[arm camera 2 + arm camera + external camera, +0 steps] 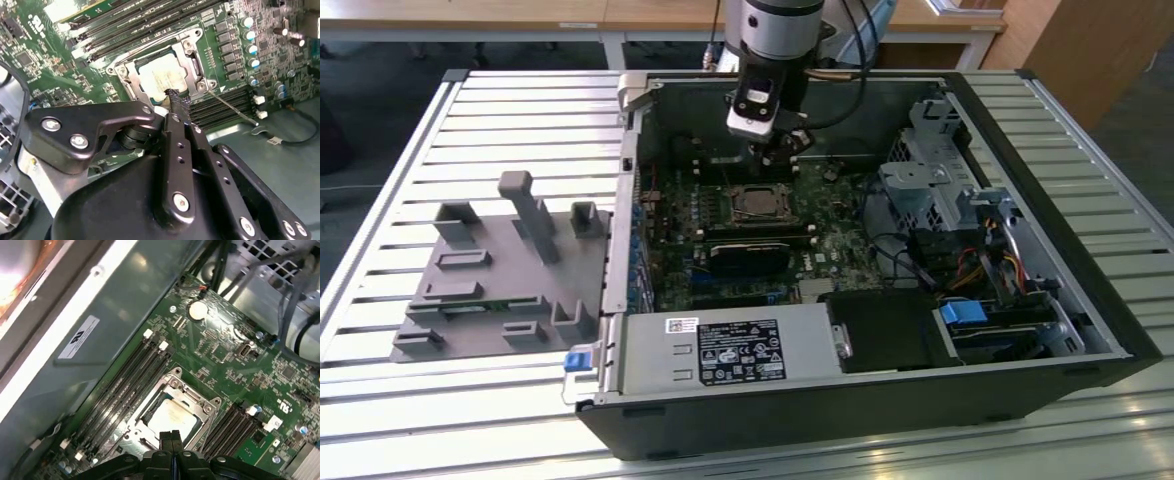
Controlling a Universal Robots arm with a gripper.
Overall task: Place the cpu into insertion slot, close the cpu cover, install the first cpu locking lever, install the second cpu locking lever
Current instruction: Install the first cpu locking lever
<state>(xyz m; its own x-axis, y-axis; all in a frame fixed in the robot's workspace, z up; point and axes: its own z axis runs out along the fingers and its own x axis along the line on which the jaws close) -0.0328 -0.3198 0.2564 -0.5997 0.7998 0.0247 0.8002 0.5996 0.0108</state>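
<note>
Room above flat cpu cover (202, 402); memory slots (125, 385) flank both sides; chassis wall (130, 305) nearby.

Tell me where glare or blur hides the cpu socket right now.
First wrist view: one corner is blown out white, yet the cpu shows clearly with a mild sheen. Second wrist view: the tool looms dark across the foreground; the cpu looks washed pale. Exterior view: the slatted table glares while the computer case interior lies in shade.
</note>
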